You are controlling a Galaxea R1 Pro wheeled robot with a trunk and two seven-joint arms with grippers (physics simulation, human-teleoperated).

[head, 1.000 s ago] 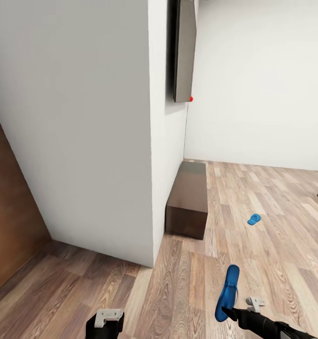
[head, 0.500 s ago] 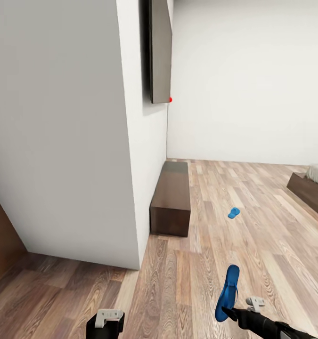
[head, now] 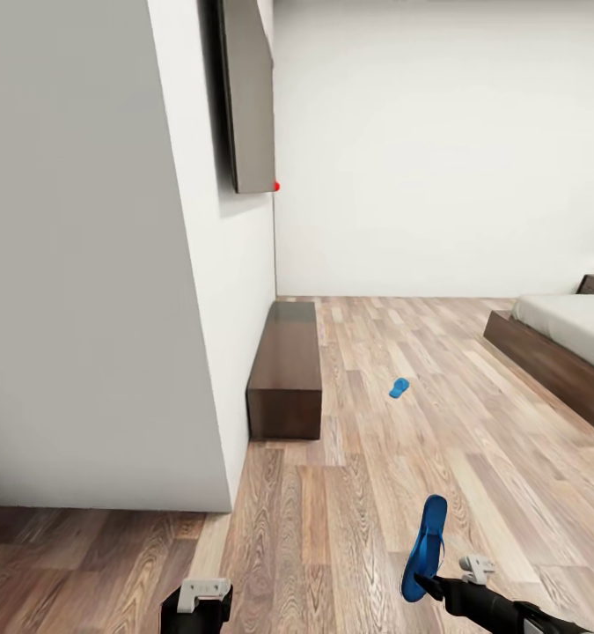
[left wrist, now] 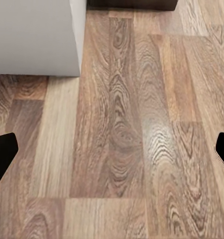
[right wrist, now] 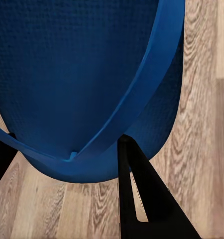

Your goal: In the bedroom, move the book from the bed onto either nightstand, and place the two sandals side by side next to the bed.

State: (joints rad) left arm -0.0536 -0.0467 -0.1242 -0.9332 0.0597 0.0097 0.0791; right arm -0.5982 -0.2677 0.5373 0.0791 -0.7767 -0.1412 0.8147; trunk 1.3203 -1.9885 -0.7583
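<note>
1 sandal (head: 425, 546) is pinched at its toe end in the right gripper (head: 429, 583), long axis pointing ahead, while the other sandal (head: 399, 387) lies on the floor well ahead, between cabinet (head: 285, 370) and bed (head: 556, 339) (left gripper (left wrist: 112, 149) spread wide, holding nothing).

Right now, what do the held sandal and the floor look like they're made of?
Held sandal: looks like blue foam or rubber, matte, with a fine dimpled footbed and a smooth strap. Floor: wood or wood-look planks, with visible grain, plank seams and a slight sheen.
</note>
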